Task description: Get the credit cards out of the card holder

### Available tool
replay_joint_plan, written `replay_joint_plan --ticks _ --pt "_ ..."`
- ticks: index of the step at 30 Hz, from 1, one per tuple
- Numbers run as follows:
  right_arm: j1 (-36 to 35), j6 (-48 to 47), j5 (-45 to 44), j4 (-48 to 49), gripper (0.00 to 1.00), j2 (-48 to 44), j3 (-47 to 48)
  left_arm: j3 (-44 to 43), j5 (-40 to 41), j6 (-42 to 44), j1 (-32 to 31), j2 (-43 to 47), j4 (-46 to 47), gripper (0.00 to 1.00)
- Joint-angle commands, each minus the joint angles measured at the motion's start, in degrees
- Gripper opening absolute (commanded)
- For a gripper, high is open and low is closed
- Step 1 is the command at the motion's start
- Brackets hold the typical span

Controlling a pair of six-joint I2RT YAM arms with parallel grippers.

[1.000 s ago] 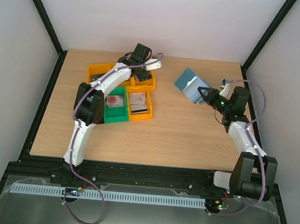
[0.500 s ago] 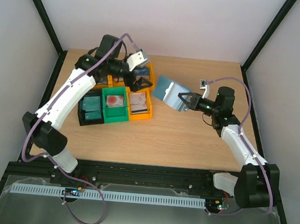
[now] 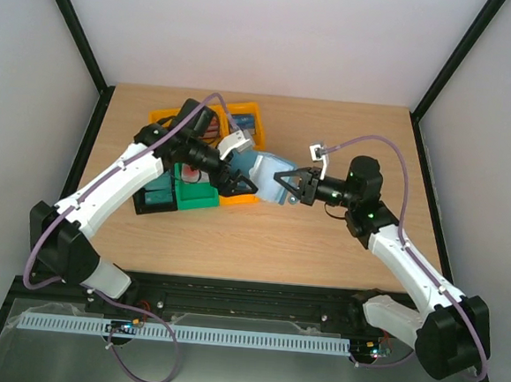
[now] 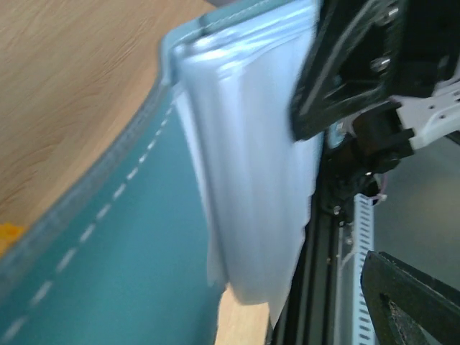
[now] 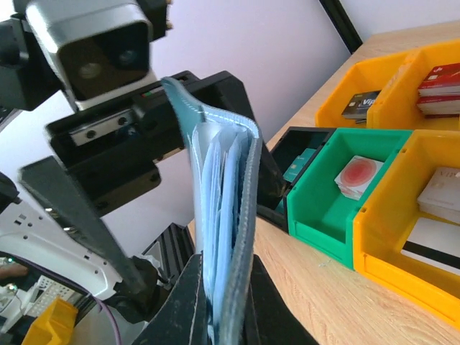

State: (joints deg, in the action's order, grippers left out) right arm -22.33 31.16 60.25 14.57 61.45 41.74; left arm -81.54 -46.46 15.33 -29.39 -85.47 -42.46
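Observation:
My right gripper [image 3: 286, 184] is shut on the right edge of the teal card holder [image 3: 267, 174] and holds it tilted above the table, near the bins. In the right wrist view the card holder [image 5: 228, 215] stands edge-on between my right gripper's [image 5: 224, 284] jaws, its pale blue sleeves fanned a little. My left gripper [image 3: 238, 184] is open, with one dark finger [image 5: 75, 208] on each side of the holder's left edge. The left wrist view shows the teal cover [image 4: 108, 273] and pale sleeves [image 4: 251, 180] very close. No credit card shows in the sleeves. Credit cards lie in the bins.
To the left stand a green bin [image 5: 338, 215] with a red-and-white card [image 5: 359, 175], orange bins [image 5: 381, 244] with dark [image 5: 359, 104], red [image 5: 440, 79] and white cards [image 5: 444, 194], and a black bin [image 3: 153, 196] with a teal card [image 5: 295, 169].
My right arm has carried the holder left, from the far right to beside the bins. My left arm has swung from the far orange bins up to the holder's left edge.

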Motion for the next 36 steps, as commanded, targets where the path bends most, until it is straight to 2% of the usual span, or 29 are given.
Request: replay_joint_plan --ticks 1,4,11,14,18,19,20,23,25,29,36 --pt "-2.98 1.20 -2.42 6.27 0.02 -1.25 -1.04 0.96 -6.57 -2.24 -1.35 1.80 2.71 0.99" --pt "-4.52 2.20 -3.01 8.50 0.02 -1.01 -1.54 1.45 -6.49 -2.48 -2.65 1.34 3.25 0.97" --pt "-5.09 3.98 -2.13 11.94 0.02 -1.97 -1.92 1.53 -5.74 -1.48 -3.90 0.40 2.83 0.63" --pt "-5.10 6.28 -1.74 15.02 0.02 -2.25 -2.48 1.40 -5.11 -1.30 -4.03 0.17 2.86 0.43" --pt "-5.10 7.77 -0.97 16.68 0.02 -2.27 -2.47 1.32 -3.75 -1.79 -4.09 0.03 3.40 0.04" --pt "-5.10 7.14 -0.75 16.22 0.04 -2.53 -2.33 1.17 -3.24 -1.86 -4.05 0.04 3.35 0.02" --pt "-5.10 6.04 -0.86 15.15 0.12 -2.90 -2.21 0.90 -2.88 -1.81 -3.97 0.04 3.18 0.02" --pt "-5.03 -1.20 -3.76 8.68 0.43 -4.63 -1.95 0.09 -4.03 -1.27 -3.34 0.28 2.33 0.02" --pt "-4.89 -5.32 -6.03 3.07 0.52 -5.62 -2.05 -0.12 -6.52 -0.52 -2.34 0.66 1.59 0.02" --pt "-4.04 -7.86 -6.63 0.54 0.58 -6.08 -3.17 -0.58 -10.33 2.06 -0.62 1.63 -0.60 0.02" --pt "-3.60 -13.91 -4.90 -3.53 0.57 -6.96 -3.81 -1.87 -15.16 6.89 1.20 3.17 -5.17 0.02"
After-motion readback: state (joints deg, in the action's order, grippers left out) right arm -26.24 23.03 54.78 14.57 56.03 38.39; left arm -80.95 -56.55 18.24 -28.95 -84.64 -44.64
